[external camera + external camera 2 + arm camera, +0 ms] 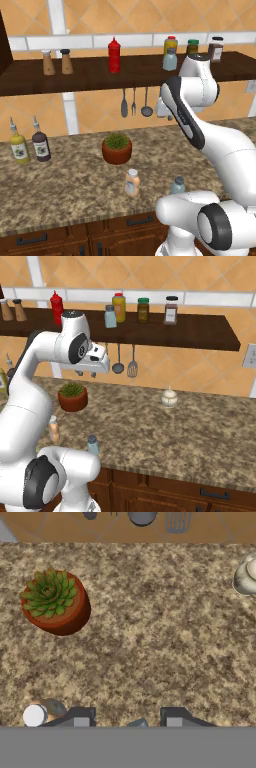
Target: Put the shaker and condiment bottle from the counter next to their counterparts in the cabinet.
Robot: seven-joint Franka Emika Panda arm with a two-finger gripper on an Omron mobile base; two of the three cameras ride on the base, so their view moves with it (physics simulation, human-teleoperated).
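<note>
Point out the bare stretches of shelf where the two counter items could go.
The shelf is bare between the brown mills and the red squeeze bottle, and between that bottle and the small shaker. It is crowded at the shaker, where jars stand close together.

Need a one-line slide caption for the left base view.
Peach condiment bottle and small shaker wait on the granite counter beside a potted succulent, below the shelf.
</note>
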